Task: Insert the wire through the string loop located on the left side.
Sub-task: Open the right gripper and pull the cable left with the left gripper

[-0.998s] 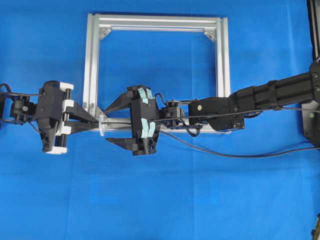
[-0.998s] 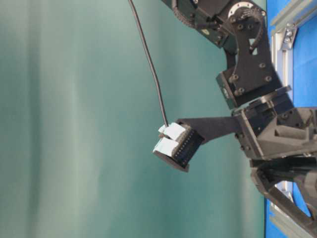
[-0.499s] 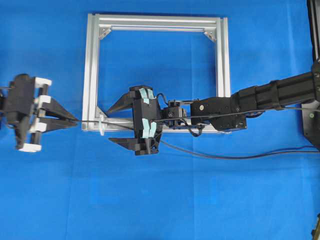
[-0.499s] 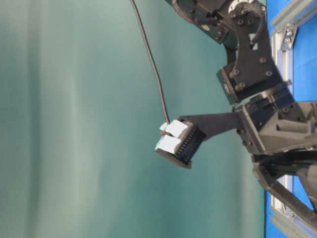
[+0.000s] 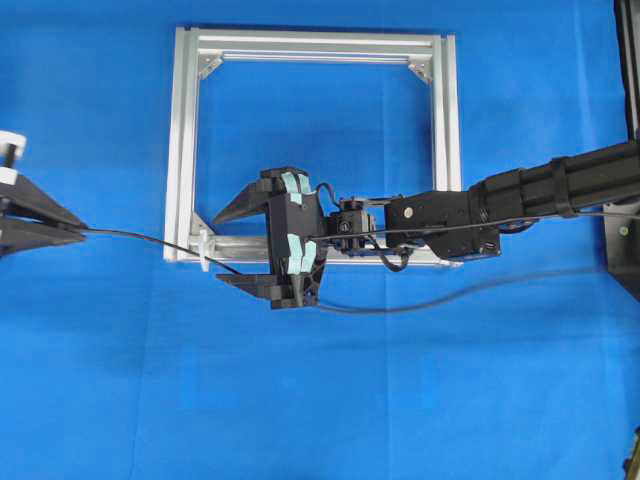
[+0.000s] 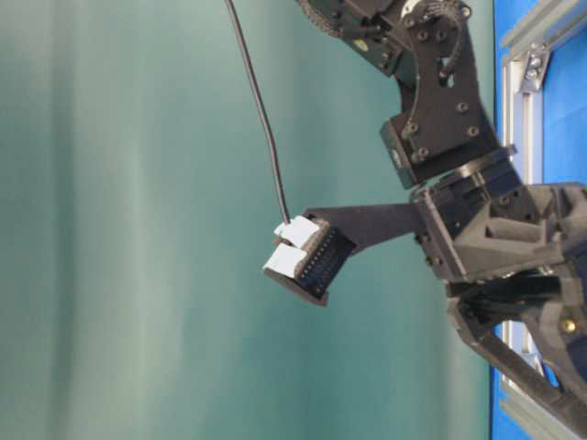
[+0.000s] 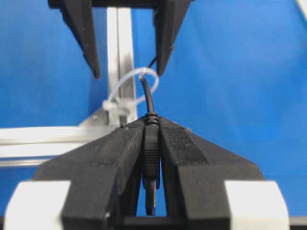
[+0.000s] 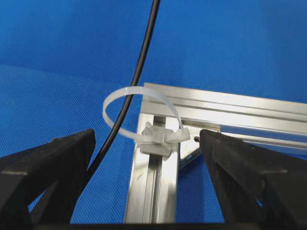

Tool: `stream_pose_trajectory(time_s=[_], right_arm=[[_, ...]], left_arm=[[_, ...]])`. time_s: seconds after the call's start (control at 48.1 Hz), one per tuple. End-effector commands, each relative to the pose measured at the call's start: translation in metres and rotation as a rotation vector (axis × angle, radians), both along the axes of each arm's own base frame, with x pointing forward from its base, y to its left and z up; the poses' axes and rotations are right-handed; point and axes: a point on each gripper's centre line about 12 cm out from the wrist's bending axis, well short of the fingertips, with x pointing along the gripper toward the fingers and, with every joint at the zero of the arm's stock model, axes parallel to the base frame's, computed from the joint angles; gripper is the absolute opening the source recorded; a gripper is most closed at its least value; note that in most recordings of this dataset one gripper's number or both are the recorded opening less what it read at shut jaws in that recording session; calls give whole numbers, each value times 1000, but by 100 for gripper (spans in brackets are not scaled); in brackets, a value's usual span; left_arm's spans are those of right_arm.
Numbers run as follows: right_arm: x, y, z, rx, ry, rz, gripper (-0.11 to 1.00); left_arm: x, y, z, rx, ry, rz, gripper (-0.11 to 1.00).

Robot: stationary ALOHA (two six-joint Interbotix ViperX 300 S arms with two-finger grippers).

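The silver frame (image 5: 180,150) lies on the blue cloth, and the white string loop (image 5: 204,248) sticks out at its near left corner. The black wire (image 5: 140,237) runs from the far left through the string loop (image 8: 144,91) and on under the right arm. My left gripper (image 7: 151,120) is shut on the wire's plug end; in the overhead view the left gripper (image 5: 78,230) sits at the left edge. My right gripper (image 5: 218,250) stands open astride the corner. In the right wrist view the right gripper (image 8: 147,139) holds nothing, and the wire (image 8: 139,67) passes beside one finger.
The right arm (image 5: 520,195) reaches across the frame's near rail (image 8: 230,108). Slack wire (image 5: 420,300) trails right over the cloth. The right gripper's fingers (image 7: 86,38) hang ahead of the left gripper. Open cloth lies near and left of the frame.
My left gripper has drawn back from the frame's corner to the far left edge with the plug, pulling wire through the loop. The slack on the right has shifted. The right gripper stays open.
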Motion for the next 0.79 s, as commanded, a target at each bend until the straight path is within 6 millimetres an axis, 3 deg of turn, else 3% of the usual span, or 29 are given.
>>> stream_pose_trajectory(time_s=[0.0, 0.27, 0.77], right_arm=[[2, 0, 30, 3, -67, -2, 98], [2, 0, 31, 3, -67, -2, 98], [2, 0, 31, 3, -69, -2, 98]], left_arm=[[-6, 3, 20, -1, -30, 9, 6], [-32, 5, 55, -4, -82, 5, 6], [-28, 5, 49, 11, -92, 7, 6]])
